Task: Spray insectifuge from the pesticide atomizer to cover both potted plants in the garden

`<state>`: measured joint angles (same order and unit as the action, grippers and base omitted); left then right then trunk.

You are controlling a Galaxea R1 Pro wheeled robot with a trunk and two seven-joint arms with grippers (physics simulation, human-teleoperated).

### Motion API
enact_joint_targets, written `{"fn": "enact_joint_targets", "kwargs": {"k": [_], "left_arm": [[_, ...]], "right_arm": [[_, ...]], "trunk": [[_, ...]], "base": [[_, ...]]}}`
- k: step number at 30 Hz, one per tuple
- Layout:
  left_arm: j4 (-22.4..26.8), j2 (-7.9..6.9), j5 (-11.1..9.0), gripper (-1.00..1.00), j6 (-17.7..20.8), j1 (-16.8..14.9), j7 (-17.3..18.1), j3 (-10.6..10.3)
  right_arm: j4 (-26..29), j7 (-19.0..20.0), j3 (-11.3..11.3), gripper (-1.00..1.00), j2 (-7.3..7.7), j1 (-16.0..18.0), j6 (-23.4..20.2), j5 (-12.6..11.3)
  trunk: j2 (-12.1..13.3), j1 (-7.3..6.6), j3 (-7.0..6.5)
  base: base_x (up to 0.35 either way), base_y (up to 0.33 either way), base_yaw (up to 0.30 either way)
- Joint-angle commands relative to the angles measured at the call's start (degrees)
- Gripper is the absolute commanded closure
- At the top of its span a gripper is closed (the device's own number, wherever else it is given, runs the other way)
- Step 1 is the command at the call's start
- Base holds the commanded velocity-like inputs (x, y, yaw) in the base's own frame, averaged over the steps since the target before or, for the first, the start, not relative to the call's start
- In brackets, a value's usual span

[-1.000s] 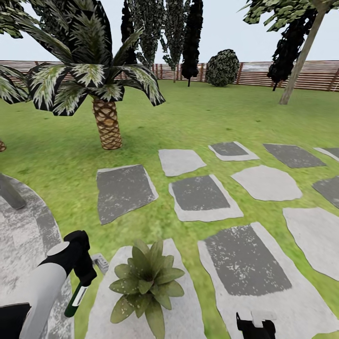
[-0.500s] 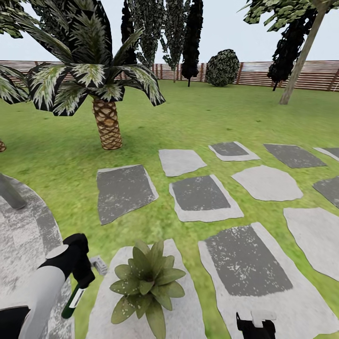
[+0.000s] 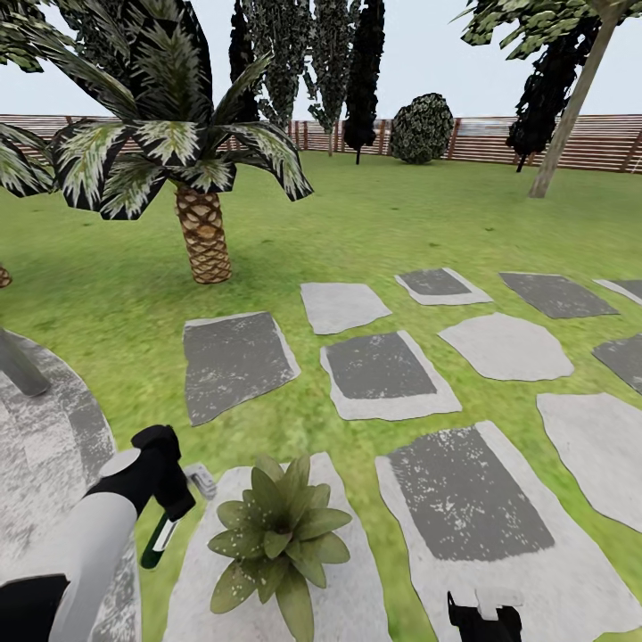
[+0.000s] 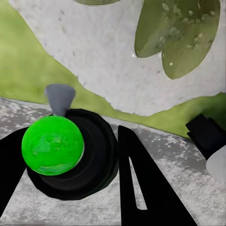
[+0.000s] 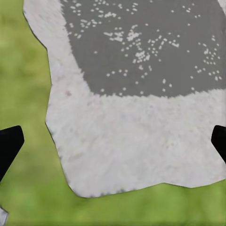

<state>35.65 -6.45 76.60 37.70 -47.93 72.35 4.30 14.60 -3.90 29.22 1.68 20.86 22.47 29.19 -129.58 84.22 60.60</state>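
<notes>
My left gripper [image 3: 169, 510] is shut on the pesticide atomizer [image 3: 158, 542], a dark-green bottle with a whitish label. It hangs tilted, its pale trigger head [image 3: 201, 482] pointing toward one potted plant [image 3: 276, 535], a low olive rosette on a pale stepping stone [image 3: 357, 588]. In the left wrist view the black fingers [image 4: 141, 183] clamp the bottle [image 4: 52, 145], seen end-on, with a speckled leaf [image 4: 183, 37] beyond. The other potted plant is out of view. My right gripper [image 3: 484, 613] sits low at the front, open [image 5: 113, 141] above a grey stone [image 5: 136, 117].
The garden lawn [image 3: 374, 223] stretches to a brown slatted fence [image 3: 481, 138]. A scaly-trunked palm [image 3: 203, 236] stands at the left back. Several grey stepping stones [image 3: 383, 370] lie ahead, and a round paved patch [image 3: 45, 464] lies to the left.
My left gripper has swung the atomizer up and to the right, closer to the plant. The trigger head now sits higher and nearer the leaves. The right gripper has not moved.
</notes>
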Motion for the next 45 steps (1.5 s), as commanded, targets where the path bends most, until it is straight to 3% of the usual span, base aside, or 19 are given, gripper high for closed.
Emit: {"fn": "enact_joint_targets", "kwargs": {"k": [1, 13, 19, 32, 40, 45], "left_arm": [[0.2, -0.07, 0.4, 1.00, 0.5, 0.1, 0.4, 0.2], [-0.6, -2.88, 0.4, 1.00, -0.1, 1.2, -0.6, 0.1], [-0.6, -2.86, -0.2, 1.00, -0.1, 3.6, -0.8, 0.3], [0.4, -2.31, -0.3, 1.00, 0.3, 2.7, 0.0, 0.7], [-0.5, -4.25, -0.3, 1.00, -0.3, 4.9, -0.6, 0.7], [0.3, -3.51, -0.6, 1.00, 0.2, 4.9, -0.1, 0.9]], "right_arm": [[-0.1, -0.2, 0.3, -1.00, -0.01, 0.1, 0.2, 0.6], [-0.1, -0.1, 0.3, -1.00, -0.01, 0.1, 0.2, 0.8], [-0.1, -0.1, 0.3, -1.00, -0.01, 0.1, 0.2, 0.8], [-0.1, -0.1, 0.3, -1.00, -0.01, 0.1, 0.2, 0.8], [-0.1, -0.2, 0.3, -1.00, -0.03, 0.1, 0.3, 0.7], [-0.1, -0.2, 0.2, -1.00, -0.09, 0.1, 0.3, 0.7]], "trunk": [[0.0, -0.01, 0.05], [0.0, -0.01, 0.05], [0.0, -0.01, 0.05], [0.0, -0.01, 0.05], [0.0, -0.01, 0.05], [0.0, -0.01, 0.05]], "base": [[0.000, 0.000, 0.000], [0.000, 0.000, 0.000], [0.000, 0.000, 0.000], [0.000, 0.000, 0.000], [0.000, 0.000, 0.000], [0.000, 0.000, 0.162]]}}
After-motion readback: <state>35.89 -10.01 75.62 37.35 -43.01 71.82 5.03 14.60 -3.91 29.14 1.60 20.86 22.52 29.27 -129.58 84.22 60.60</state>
